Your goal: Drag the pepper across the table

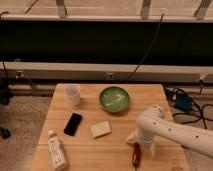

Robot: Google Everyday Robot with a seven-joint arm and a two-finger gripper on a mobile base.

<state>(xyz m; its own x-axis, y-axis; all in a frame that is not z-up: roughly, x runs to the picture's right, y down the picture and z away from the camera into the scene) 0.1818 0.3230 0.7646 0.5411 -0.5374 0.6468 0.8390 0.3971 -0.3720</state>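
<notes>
The pepper (136,155) is a slim dark-red chili lying lengthwise near the front right of the light wooden table (90,95). My white arm comes in from the right, and my gripper (141,144) hangs down right above the pepper's far end, at or very near it. Both fingers show below the arm, spread apart.
A green bowl (114,98) stands at the back centre, a white cup (73,94) at the back left. A black phone (73,124), a tan sponge-like block (101,129) and a white patterned bottle (57,150) lie on the left half. Cables run on the floor to the right.
</notes>
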